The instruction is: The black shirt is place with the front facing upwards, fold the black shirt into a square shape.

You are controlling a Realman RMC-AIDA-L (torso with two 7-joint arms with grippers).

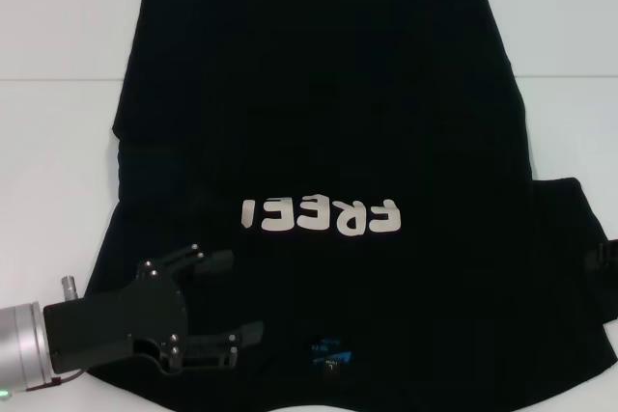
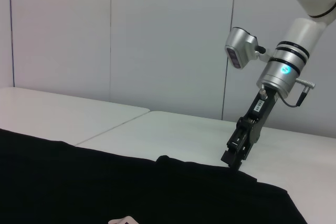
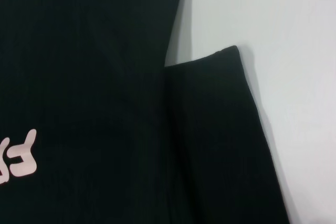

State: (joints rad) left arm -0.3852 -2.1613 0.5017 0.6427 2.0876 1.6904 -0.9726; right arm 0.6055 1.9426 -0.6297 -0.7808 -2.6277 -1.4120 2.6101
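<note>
The shirt [image 1: 319,142] is black, with cream letters [image 1: 322,216] reading upside down to me, and lies flat on the white table [image 1: 58,94], collar toward me, hem far. My left gripper [image 1: 227,301] sits over its near left shoulder, jaws spread wide, holding nothing. My right gripper [image 2: 233,158] meets the right sleeve's edge; I cannot tell its jaws.

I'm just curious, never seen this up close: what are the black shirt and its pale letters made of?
The black short-sleeved T-shirt looks like soft matte cloth, lying limp with fine ribbing. Its cream block letters seem a smooth, flat print, perhaps vinyl.
</note>
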